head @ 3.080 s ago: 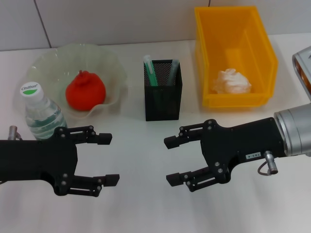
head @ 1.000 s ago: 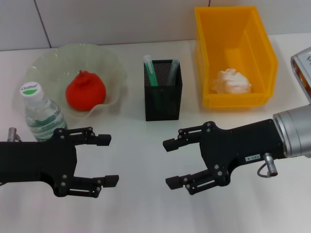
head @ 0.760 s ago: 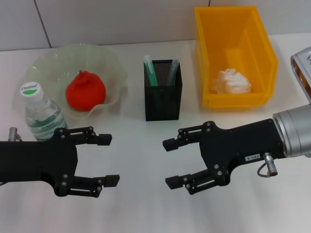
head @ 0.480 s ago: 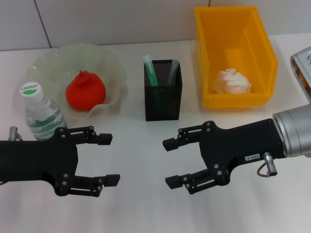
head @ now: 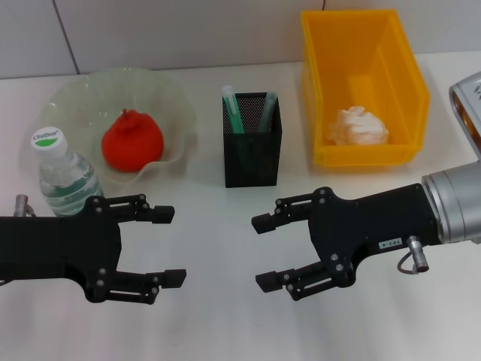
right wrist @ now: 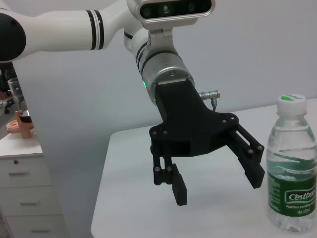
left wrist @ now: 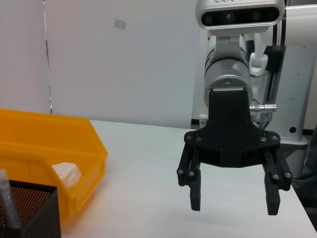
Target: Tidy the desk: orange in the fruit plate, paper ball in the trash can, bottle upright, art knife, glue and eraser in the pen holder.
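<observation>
I am holding my left gripper (head: 170,246) and my right gripper (head: 264,252) low over the white desk (head: 218,316), fingers spread apart and empty, the two claws facing each other. Beyond my left claw the clear plastic water bottle (head: 64,177) with its green label is standing upright beside the wavy pale-green fruit plate (head: 173,105), where the round red-orange orange (head: 132,141) is sitting. Ahead, between my claws, the square black mesh pen holder (head: 252,150) is carrying two upright sticks, and beyond my right claw the crumpled white paper ball (head: 359,127) is lying inside the rectangular yellow-orange trash can (head: 409,71).
</observation>
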Available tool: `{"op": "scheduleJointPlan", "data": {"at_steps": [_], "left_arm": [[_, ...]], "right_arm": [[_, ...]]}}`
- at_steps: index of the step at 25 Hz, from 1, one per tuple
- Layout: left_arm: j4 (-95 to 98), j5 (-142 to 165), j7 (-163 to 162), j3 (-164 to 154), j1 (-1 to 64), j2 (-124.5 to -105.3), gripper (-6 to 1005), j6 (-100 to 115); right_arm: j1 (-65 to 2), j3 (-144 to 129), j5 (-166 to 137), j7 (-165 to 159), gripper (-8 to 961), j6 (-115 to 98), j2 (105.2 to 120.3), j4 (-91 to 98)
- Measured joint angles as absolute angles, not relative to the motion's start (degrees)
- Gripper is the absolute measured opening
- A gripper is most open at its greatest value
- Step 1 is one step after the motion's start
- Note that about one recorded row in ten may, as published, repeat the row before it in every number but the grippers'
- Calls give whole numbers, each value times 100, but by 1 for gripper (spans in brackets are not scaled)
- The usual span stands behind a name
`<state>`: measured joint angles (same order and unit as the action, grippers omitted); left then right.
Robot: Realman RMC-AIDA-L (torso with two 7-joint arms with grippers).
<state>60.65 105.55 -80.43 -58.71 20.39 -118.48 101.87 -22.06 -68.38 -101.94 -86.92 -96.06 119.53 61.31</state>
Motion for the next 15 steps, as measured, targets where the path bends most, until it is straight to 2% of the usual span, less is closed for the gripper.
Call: {"op": "scheduleJointPlan", "data": {"at_steps": [15], "left_arm": [[6065, 10555, -8047, -5870, 2039, -11847, 846, 10187]], "right_arm": [[-2258, -6838, -10195, -8689, 766, -9597, 11948, 6108]]}}
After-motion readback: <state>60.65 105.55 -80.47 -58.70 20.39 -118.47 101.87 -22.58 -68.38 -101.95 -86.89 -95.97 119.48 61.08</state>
